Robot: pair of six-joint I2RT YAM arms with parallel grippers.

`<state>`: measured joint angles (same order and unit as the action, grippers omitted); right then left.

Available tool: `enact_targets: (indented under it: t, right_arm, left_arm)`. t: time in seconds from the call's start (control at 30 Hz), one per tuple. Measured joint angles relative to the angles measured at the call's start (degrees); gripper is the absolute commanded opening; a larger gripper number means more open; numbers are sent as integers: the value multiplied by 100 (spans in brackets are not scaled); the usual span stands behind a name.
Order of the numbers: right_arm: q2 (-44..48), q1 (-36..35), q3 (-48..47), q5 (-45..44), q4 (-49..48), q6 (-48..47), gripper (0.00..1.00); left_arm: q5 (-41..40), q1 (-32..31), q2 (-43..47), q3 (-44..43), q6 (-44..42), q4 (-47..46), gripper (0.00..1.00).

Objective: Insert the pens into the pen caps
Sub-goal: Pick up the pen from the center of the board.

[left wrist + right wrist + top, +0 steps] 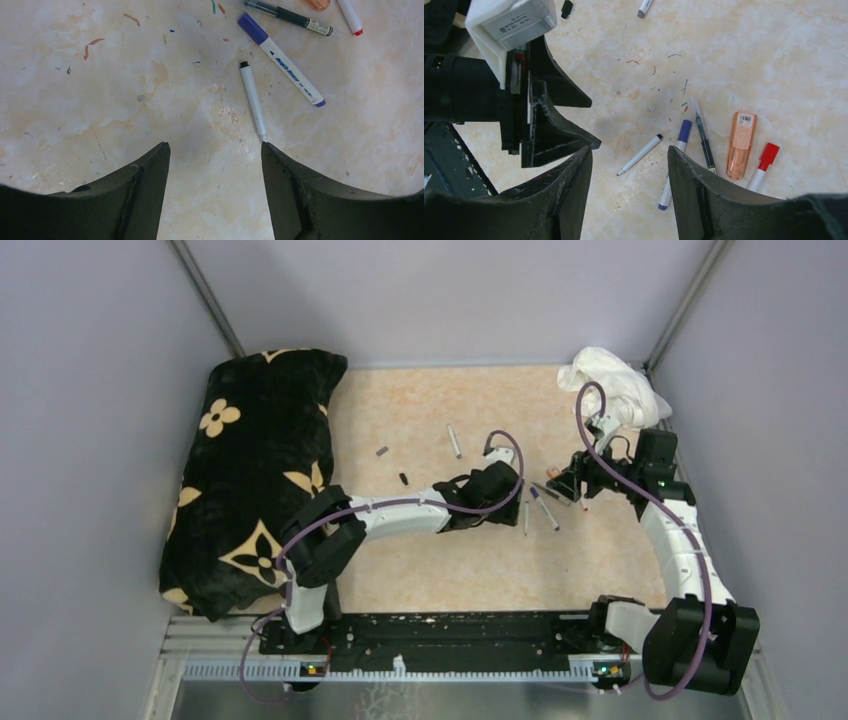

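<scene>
Pens [545,508] lie on the tan table [420,570], most of them in a bunch between the two grippers. A big black pillow [255,470] with cream flowers lies along the left side of the table. A white cloth [615,385] sits crumpled in the far right corner.

The left gripper [215,147] is low over the table. Its jaws are wide apart with nothing in them. The right gripper [629,150] faces it from the other side of the bunch. Its jaws are apart too and hold nothing.

In the bunch, the blue pen [282,60] is white with a blue cap on one end. The dark pen [290,15] lies just beside it. The thin pen [253,100] has a black tip. Its other end is just beside one finger [300,190] of the left gripper, and I cannot tell if they touch. The red pen [764,162] is white with a red end and lies next to the orange highlighter [740,145].

A grey pen [454,441] lies alone, farther back. A small dark cap [382,451] and a black cap [404,478] lie to its left, not on any pen.
</scene>
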<state>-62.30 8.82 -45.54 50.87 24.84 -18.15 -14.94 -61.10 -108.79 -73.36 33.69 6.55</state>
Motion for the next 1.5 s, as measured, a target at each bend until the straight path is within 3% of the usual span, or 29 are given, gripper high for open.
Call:
enact_targets:
  t: [0.2, 0.4, 0.7, 0.93, 1.3, 1.5]
  right_arm:
    - [0, 0, 0, 0, -7, 42, 56]
    - [0, 0, 0, 0, -31, 46, 56]
    - [4, 59, 0, 2, -44, 83, 56]
    - [4, 103, 0, 20, -63, 90, 56]
    - [4, 155, 0, 85, -151, 144, 56]
    - [4, 162, 9, 153, -168, 149, 56]
  left_arm:
    - [-240, -122, -608, -752, 144, 461, 65]
    - [-282, -214, -1128, -1331, 286, 732, 50]
    - [-496, -350, -1810, -2260, 529, 1204, 50]
    - [-887, -413, -2153, -2712, 824, 1742, 34]
    - [-1421, -481, -2144, -2658, 914, 2079, 23]
    - [-1574, -509, -1327, -1241, 304, 1547, 12]
